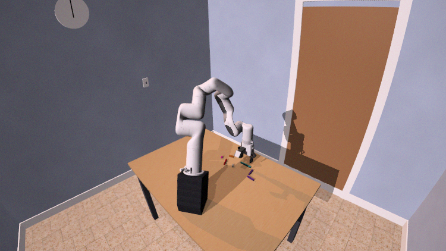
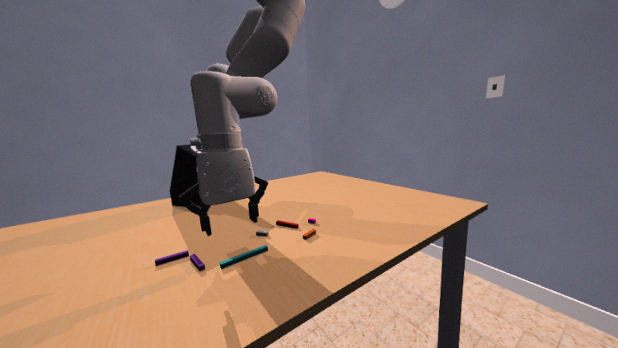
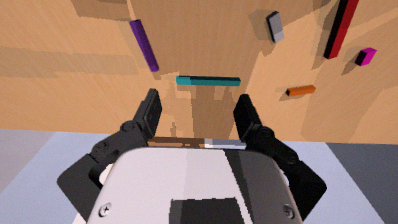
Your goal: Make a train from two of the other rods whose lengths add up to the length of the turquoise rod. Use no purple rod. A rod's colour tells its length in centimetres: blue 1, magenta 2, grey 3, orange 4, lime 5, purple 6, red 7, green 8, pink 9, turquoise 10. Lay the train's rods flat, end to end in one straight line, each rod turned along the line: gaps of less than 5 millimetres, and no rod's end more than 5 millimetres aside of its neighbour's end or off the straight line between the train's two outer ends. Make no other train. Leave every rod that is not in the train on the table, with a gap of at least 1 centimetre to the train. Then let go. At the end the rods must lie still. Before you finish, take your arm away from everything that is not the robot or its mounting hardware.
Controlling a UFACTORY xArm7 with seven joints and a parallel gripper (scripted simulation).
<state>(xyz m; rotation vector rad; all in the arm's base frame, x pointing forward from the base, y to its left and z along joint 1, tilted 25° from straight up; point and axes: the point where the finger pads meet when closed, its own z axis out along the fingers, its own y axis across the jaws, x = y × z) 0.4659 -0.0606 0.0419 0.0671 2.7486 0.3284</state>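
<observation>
The turquoise rod (image 1: 245,165) (image 2: 243,256) (image 3: 208,81) lies flat near the middle of the table. The red rod (image 1: 225,161) (image 2: 287,223) (image 3: 341,28), the small grey rod (image 2: 261,232) (image 3: 275,26), the orange rod (image 1: 231,156) (image 2: 309,233) (image 3: 301,90) and the tiny magenta rod (image 2: 311,220) (image 3: 366,56) lie apart from each other beyond it. Two purple rods (image 2: 171,257) (image 2: 197,261) lie to its other side; one purple rod (image 3: 144,45) shows in the wrist view. My gripper (image 2: 230,224) (image 3: 198,101) is open and empty, hanging just above the table beside the turquoise rod.
The arm's black base block (image 2: 181,177) stands on the wooden table (image 2: 389,216) behind the rods. The table's edge (image 2: 367,276) runs close in front of the rods in the exterior view.
</observation>
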